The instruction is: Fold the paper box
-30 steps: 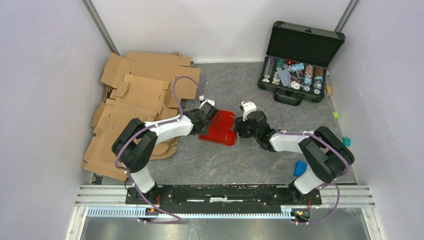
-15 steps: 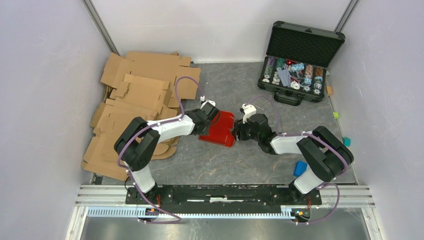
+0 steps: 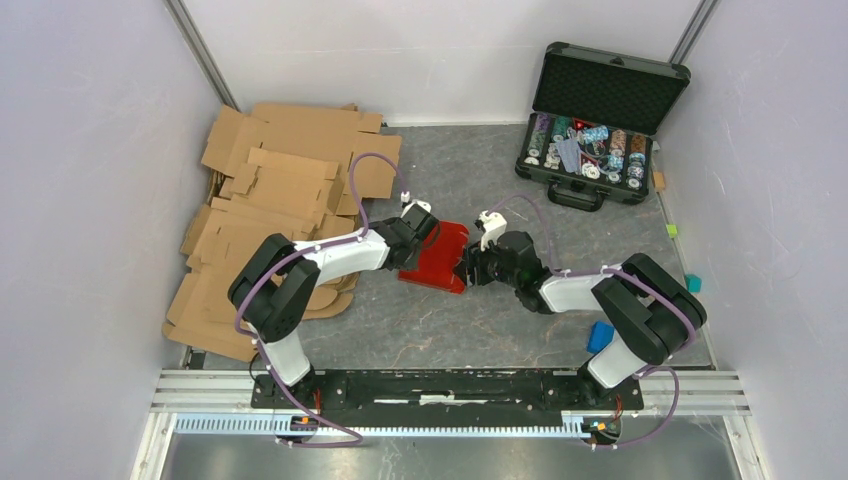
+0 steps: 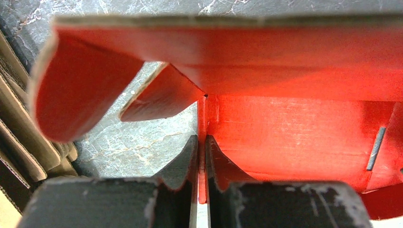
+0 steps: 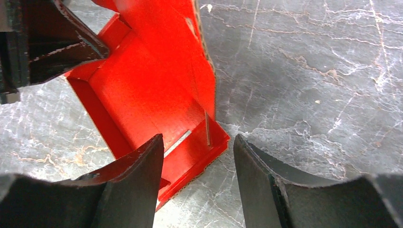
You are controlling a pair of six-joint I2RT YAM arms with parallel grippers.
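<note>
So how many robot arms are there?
2. Left arm on the left, right arm on the right, both at the paper box in the middle. None hidden.

The paper box (image 3: 440, 262) sits mid-table (image 3: 440, 335), between the two grippers. The left gripper (image 3: 424, 248) is at its left wall and the right gripper (image 3: 467, 270) at its right corner. A heap of cardboard sheets (image 3: 280, 190) lies to the left, reaching the back wall. The open case (image 3: 590, 150) of chips stands in the far right corner. A small block (image 3: 600, 336) lies beside the right arm's base.
</note>
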